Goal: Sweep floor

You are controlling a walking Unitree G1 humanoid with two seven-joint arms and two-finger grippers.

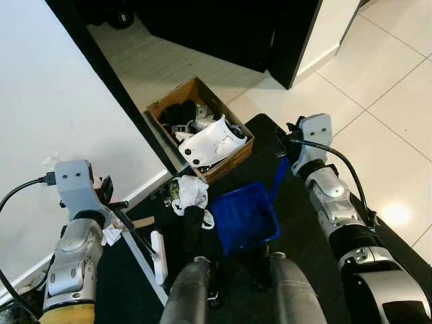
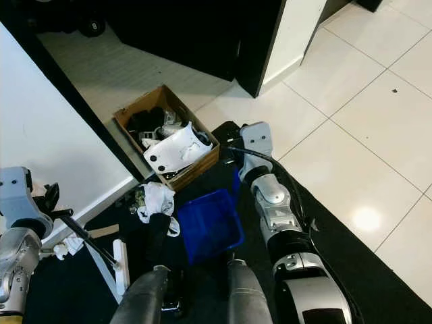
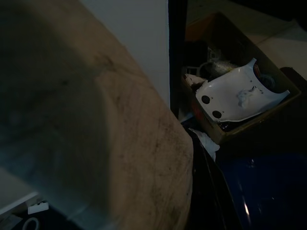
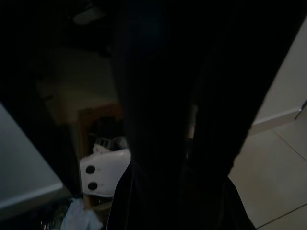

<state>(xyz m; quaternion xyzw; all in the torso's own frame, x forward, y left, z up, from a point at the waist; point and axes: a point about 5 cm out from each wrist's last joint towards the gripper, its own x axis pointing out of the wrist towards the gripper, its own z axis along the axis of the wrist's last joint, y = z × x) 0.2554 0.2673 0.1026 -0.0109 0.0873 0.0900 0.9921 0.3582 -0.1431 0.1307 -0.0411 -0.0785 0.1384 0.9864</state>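
Your right gripper [image 1: 285, 150] holds the blue dustpan [image 1: 246, 216] by its handle; your left gripper [image 1: 111, 202] grips the broom stick [image 1: 138, 241]. Keep the pan's lip flat on the black mat [image 1: 297, 243] near the white litter [image 1: 192, 192].

My head views are bright and sharp, with a glare spot on the white tiles [image 1: 395, 214] right of my black mat [image 1: 297, 229]. My wrist views are dim, each blocked by a blurred, out-of-focus close shape.
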